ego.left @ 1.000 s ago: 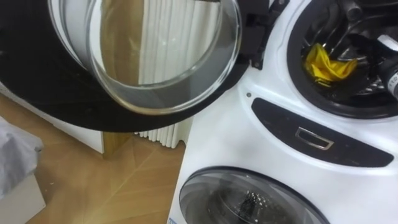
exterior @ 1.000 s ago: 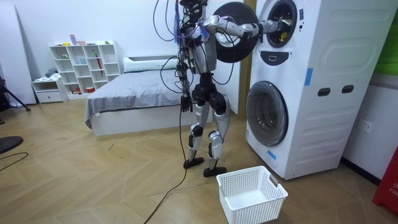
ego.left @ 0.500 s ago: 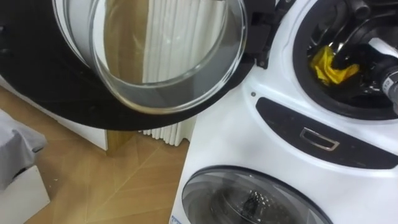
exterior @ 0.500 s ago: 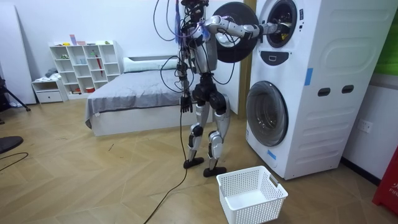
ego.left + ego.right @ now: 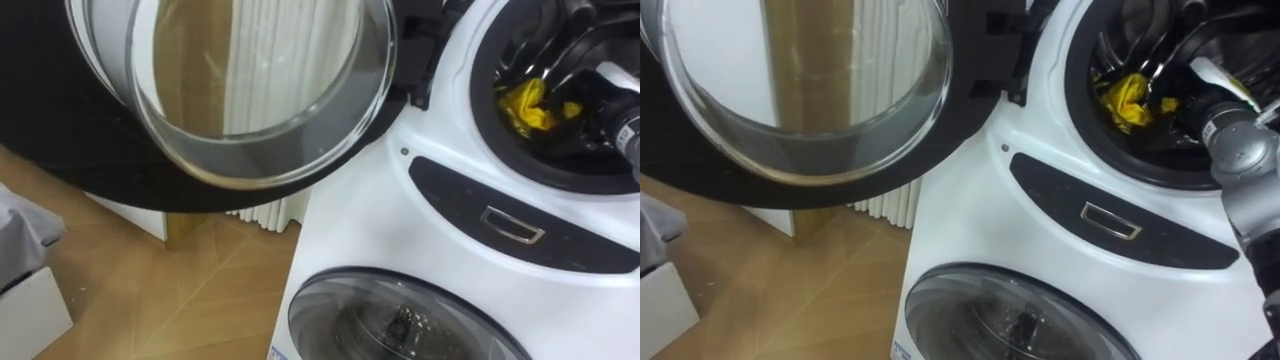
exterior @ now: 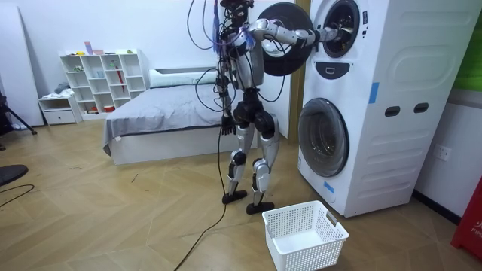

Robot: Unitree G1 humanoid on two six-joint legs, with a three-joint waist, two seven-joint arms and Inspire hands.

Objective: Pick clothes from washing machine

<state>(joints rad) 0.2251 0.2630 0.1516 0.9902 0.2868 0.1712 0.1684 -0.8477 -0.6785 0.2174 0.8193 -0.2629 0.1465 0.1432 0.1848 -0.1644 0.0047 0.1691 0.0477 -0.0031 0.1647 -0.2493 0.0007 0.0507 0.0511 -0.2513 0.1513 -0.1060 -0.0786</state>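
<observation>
Upper drum of the washing machine (image 5: 400, 220), door (image 5: 90, 160) swung wide to my left; I have the right arm stretched level into the opening, the right hand (image 5: 1185, 100) deep inside against the yellow cloth (image 5: 527, 105), which lies in the drum; whether the hand is closed on it I cannot tell; left hand (image 6: 224, 126) hangs at the hip, state unreadable; white basket (image 6: 305, 235) on the floor beside the feet.
</observation>
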